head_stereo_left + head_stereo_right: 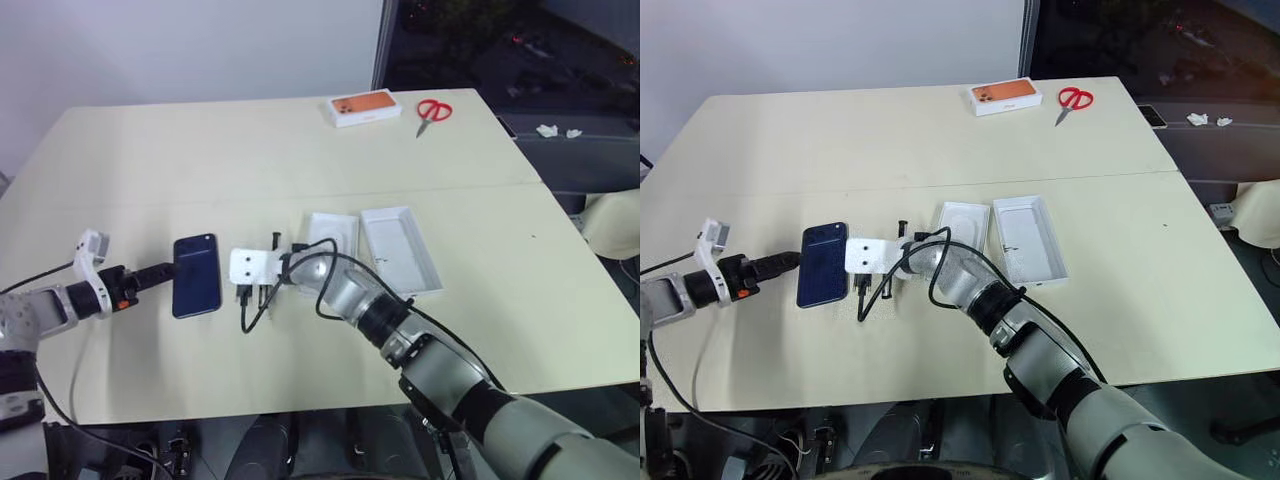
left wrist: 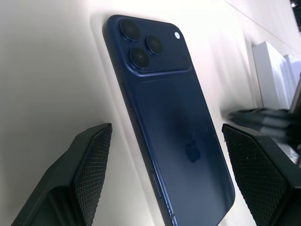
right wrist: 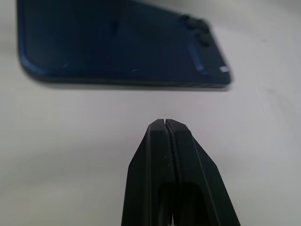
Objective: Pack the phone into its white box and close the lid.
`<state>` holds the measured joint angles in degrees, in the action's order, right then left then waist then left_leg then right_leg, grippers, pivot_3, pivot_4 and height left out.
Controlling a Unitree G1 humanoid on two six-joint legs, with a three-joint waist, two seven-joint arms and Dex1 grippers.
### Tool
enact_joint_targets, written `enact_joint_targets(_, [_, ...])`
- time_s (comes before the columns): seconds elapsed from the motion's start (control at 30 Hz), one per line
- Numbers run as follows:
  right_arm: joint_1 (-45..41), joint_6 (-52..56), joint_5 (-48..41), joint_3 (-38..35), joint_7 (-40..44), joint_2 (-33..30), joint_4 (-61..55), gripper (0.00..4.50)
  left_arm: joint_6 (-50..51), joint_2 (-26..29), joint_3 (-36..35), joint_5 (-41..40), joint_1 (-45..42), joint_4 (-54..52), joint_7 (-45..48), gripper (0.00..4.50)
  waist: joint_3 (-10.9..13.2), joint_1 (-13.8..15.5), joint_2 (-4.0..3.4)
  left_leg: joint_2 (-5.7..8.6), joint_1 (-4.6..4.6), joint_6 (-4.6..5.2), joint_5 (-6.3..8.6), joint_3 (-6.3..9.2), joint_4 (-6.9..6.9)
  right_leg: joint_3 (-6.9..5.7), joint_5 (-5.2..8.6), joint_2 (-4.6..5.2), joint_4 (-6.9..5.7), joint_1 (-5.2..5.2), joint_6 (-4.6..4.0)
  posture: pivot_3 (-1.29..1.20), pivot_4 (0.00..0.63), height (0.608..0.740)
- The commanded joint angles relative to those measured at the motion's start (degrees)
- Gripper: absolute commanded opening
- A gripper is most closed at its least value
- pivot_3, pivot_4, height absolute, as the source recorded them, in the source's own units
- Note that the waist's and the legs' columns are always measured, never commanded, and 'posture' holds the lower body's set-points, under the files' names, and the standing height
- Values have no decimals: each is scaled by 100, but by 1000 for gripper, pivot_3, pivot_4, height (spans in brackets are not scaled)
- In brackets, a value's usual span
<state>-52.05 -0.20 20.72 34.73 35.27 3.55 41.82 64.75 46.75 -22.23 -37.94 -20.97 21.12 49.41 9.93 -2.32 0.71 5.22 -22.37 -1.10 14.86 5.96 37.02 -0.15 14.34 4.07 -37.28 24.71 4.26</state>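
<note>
A wide cream table [image 1: 300,160] spans the frame in the head views. At its middle, two open white shells lie side by side and touching: the deeper lid [image 1: 400,248] on the right and the shallower white box [image 1: 332,236] just left of it, both empty and mouth up. Left of centre the phone [image 1: 196,274] lies flat on the tabletop, dark navy back up, its camera cluster at the end toward the top of the frame.

The left gripper [image 1: 168,271] comes in from the left edge, level with the phone's middle; its black fingers [image 2: 89,169] stand wide apart on either side of the phone's long edge and hold nothing. The right gripper [image 3: 167,123] reaches across from the lower right to just beside the phone's right edge; its two fingers are pressed together, empty, with a strip of bare table between their tip and the phone.

Near the table's upper right lie an orange-topped white box [image 1: 366,108] and, right of it, red-handled scissors [image 1: 432,113].
</note>
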Motion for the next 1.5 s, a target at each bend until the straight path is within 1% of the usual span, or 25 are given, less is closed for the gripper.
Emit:
enact_joint_targets(0.03, [-265, -97, 156, 37, -90, 204, 83, 34, 492, -301, 81, -162, -135, 105, -168, 3960, -3, 14, -3, 1, 1, 0, 0, 0, 0, 0, 0, 1, -1, -1, 0, 0, 150, 740])
enact_joint_targets(0.07, [-297, -93, 196, 44, -99, 237, 113, 34, 541, -339, 63, -180, -170, 91, -184, 3960, -4, 24, -1, 2, 3, 0, 0, 1, 1, 0, 0, 1, -1, -4, 0, 0, 150, 740])
enact_joint_targets(0.23, [-493, -49, 437, 140, -156, 399, 414, 34, 479, -370, 483, 115, -10, -152, -267, 3960, -8, 26, -3, 4, 4, -3, -1, 4, 2, 0, 0, 2, -1, -5, 0, 0, 150, 740])
enact_joint_targets(0.37, [-566, -93, 548, 174, -158, 508, 575, 34, 910, -391, 466, 23, -156, -145, -352, 3960, -13, 24, -5, 6, 8, -3, -1, 4, 1, -1, 0, 3, -1, -10, 0, 0, 150, 740])
enact_joint_targets(0.47, [-568, -85, 527, 95, -158, 573, 617, 34, 1098, -636, 385, -99, -245, -239, -480, 3960, -22, 28, -13, 6, 12, -3, -1, 5, 0, -1, 0, 3, 0, -12, 0, 0, 150, 740])
enact_joint_targets(0.57, [-527, -100, 536, 50, -137, 502, 618, 34, 1316, -940, 319, -192, -300, -456, -697, 3960, -29, 51, -23, 8, 25, -2, -1, 5, 0, -1, 0, 4, 4, -16, 0, 0, 150, 740])
enact_joint_targets(0.63, [-489, -89, 522, 7, -115, 422, 606, 34, 1568, -1154, 153, -328, -372, -584, -827, 3960, -31, 97, -24, 10, 44, 0, 1, 6, -2, -1, 0, 5, 7, -27, 0, 0, 150, 740])
enact_joint_targets(0.73, [-467, -92, 521, -23, -103, 342, 585, 34, 1910, -1327, -109, -478, -487, -775, -979, 3960, -32, 148, -22, 11, 58, 11, 8, 6, -1, -1, 1, 6, 9, -39, 0, 0, 150, 740])
enact_joint_targets(0.83, [-454, -71, 493, -82, -129, 286, 573, 34, 1790, -1328, -132, -402, -458, -845, -1059, 3960, -33, 143, -20, 12, 58, 8, 6, 5, -1, 0, 0, 7, 9, -39, 0, 0, 150, 740])
enact_joint_targets(1.0, [-416, -82, 495, -67, -93, 202, 511, 34, 1650, -1182, -135, -401, -391, -703, -946, 3960, -33, 118, -20, 11, 57, 3, 4, 5, -2, 0, 1, 6, 9, -37, -1, 0, 150, 740])
enact_joint_targets(1.13, [-377, -60, 478, -70, -63, 128, 425, 34, 1577, -1175, -524, -608, -329, -443, -805, 3960, -33, 100, -20, 10, 57, 3, 4, 5, -3, 1, 1, 5, 9, -36, -1, 0, 150, 740])
enact_joint_targets(1.23, [-333, -29, 461, -63, -13, 104, 354, 34, 1524, -1115, -676, -742, -241, -336, -686, 3960, -33, 81, -20, 9, 56, 3, 4, 5, -4, 1, 1, 5, 10, -35, -1, 0, 150, 740])
enact_joint_targets(1.4, [-296, 0, 469, -51, 26, 69, 243, 34, 1351, -1088, -618, -775, -66, -204, -579, 3960, -33, 9, -19, 7, 55, 3, 4, 6, -8, 1, 1, 4, 10, -34, -1, 0, 150, 740])
enact_joint_targets(1.5, [-287, 11, 481, -46, 35, 46, 217, 0, 1404, -1071, -568, -854, 42, -306, -493, 3179, -33, -16, -19, 6, 55, 3, 4, 5, -13, 1, 1, 3, 10, -34, -1, 0, 150, 740])
